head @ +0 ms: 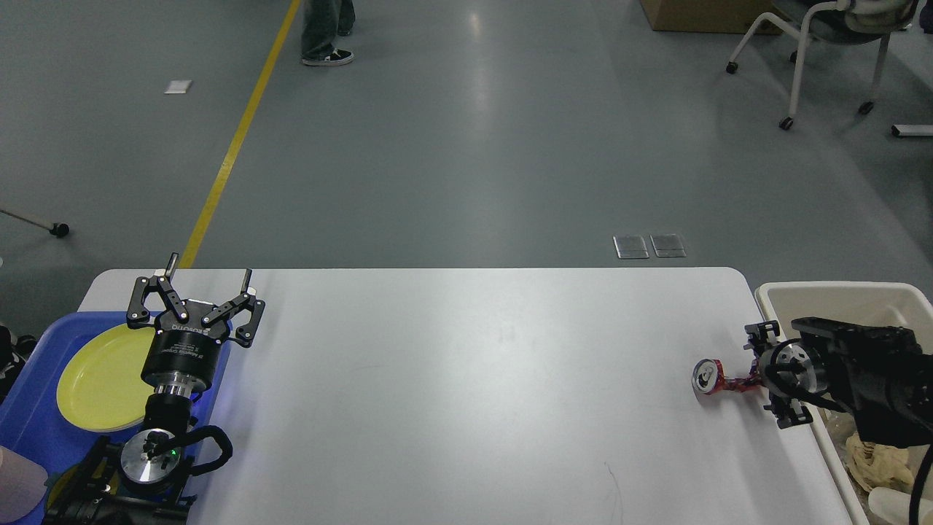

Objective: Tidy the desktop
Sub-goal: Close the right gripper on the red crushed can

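- Can (pixel 705 378), red and crushed, lies on its side at the right of the frame, its silver end facing left and its long axis running left to right, straight out from the right pincer (pixel 751 380).
- The right pincer points mostly down and is wide open at the can's crumpled right end; the can sits just left of it, on the tabletop (pixel 466 379) near the right edge.
- Just to the right of that pincer, beyond the tabletop's edge, stands the beige bin (pixel 831 293), with crumpled paper (pixel 878 459) in it; my guess is the can goes there, so the move is a short carry rightward over the rim.
- The left pincer (pixel 208 277) stands at the lower left of the frame, fingers spread wide and pointing to the top of the frame, holding nothing; it is well apart from the can.
- Beside it a blue tray (pixel 29 430) holds a yellow plate (pixel 102 375).
- The white tabletop between the arms carries nothing else.
- Beyond: grey floor, a yellow line (pixel 233 146), a chair (pixel 831 29) at upper right, someone's legs (pixel 324 33) at top.
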